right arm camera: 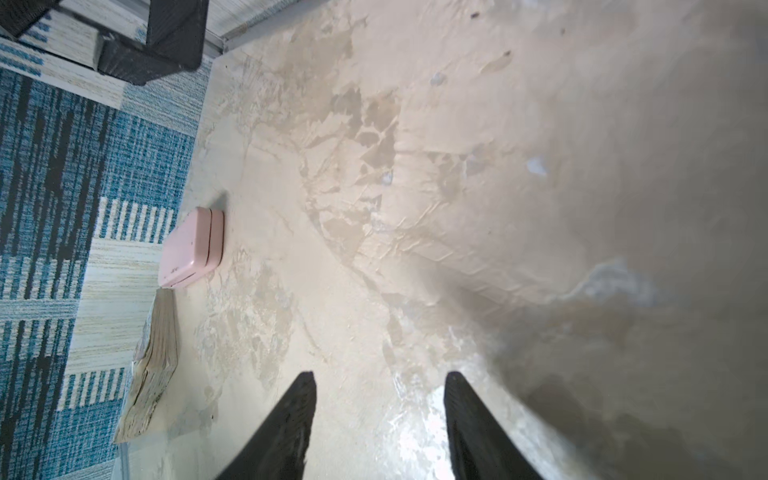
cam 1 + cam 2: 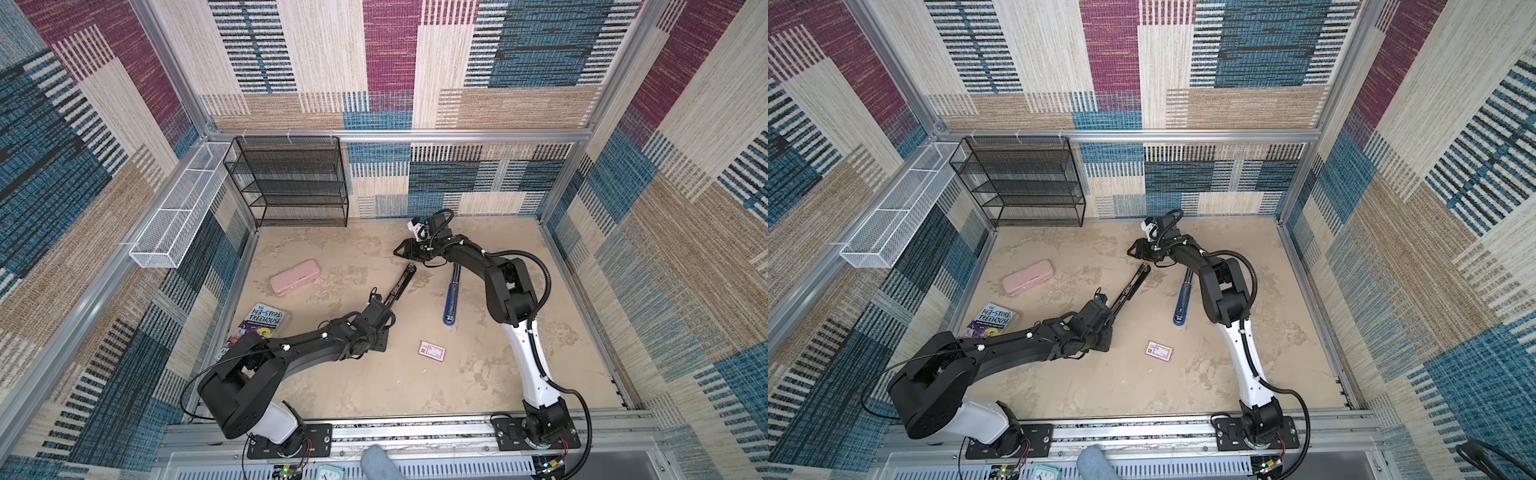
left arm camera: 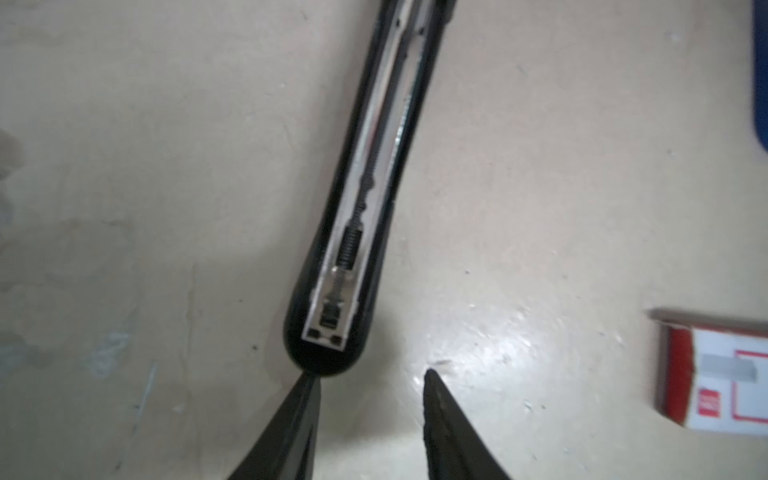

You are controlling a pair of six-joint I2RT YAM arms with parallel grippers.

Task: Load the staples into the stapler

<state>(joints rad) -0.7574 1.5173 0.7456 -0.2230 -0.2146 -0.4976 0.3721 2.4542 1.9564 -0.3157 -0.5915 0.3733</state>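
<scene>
Left end effector (image 3: 370,374) apart, near stapler (image 3: 365,187); right end effector (image 1: 380,374) apart, empty; staples box (image 2: 432,351), pink case (image 2: 295,277) nearby.

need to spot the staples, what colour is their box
White box with a red edge, clearest in the left wrist view.

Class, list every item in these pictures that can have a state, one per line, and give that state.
stapler magazine: open, channel up, no staples visible
blue stapler piece: lying apart from magazine
staple box: flat on table, unheld
pink pencil case: closed
book: closed, cover up
left gripper: open, empty
right gripper: open, empty
</scene>
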